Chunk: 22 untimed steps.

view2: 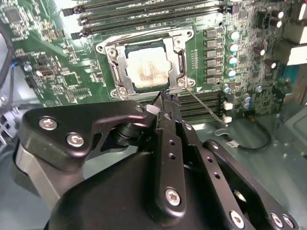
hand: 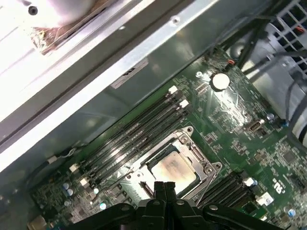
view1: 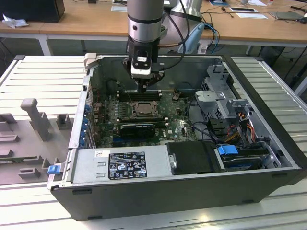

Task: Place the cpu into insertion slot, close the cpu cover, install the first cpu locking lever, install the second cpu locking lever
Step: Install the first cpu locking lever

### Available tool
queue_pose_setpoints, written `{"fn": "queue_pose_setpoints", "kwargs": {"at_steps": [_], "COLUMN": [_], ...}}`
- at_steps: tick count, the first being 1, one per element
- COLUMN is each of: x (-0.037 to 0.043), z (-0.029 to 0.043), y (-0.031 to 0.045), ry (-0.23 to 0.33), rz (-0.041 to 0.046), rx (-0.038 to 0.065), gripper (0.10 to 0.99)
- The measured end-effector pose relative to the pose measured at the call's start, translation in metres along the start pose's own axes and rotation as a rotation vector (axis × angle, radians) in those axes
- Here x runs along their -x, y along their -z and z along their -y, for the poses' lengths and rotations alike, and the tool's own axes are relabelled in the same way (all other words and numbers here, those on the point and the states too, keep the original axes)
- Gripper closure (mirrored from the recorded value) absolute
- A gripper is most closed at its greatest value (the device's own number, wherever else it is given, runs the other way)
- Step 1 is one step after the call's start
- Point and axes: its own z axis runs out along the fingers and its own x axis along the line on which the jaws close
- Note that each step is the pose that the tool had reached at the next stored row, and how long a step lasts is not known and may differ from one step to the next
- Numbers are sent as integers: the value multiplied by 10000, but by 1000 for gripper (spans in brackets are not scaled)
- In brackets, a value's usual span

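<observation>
Nothing legible anywhere; only places where print stands. In the exterior view: on the grey power supply box (view1: 154, 163), a black label (view1: 126, 171) crowded with white lettering and small symbols, too fine to make out; just beside it, toward the exterior view's left, a small white sticker (view1: 99, 154) with dark marks; on the arm's wrist above the gripper (view1: 144, 89), a white tag (view1: 141, 61) with a dark block. In the first wrist view: a pale strip label (hand: 130, 73) on the case wall (hand: 96, 110), too small to read; a white printed mark (hand: 277, 183) on the green circuit board (hand: 230, 120). In the second wrist view: tiny white lettering across the same board (view2: 62, 76), unreadable.
</observation>
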Motion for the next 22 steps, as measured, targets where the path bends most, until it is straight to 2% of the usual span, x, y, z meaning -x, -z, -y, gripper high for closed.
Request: {"fn": "queue_pose_setpoints", "kwargs": {"at_steps": [5,8,11,13,17,19,22], "x": [0,0,0,0,0,0,0], "z": [0,0,0,0,0,0,0], "y": [0,0,-1,-1,-1,-1,-2], "ry": [917,1814,2485,2699,3486,4356,5015], "rz": [-56,-110,-151,-164,-212,-265,-305], "rx": [-34,-67,-92,-100,-128,-160,-185], "gripper": [980,980,980,980,980,980,980]}}
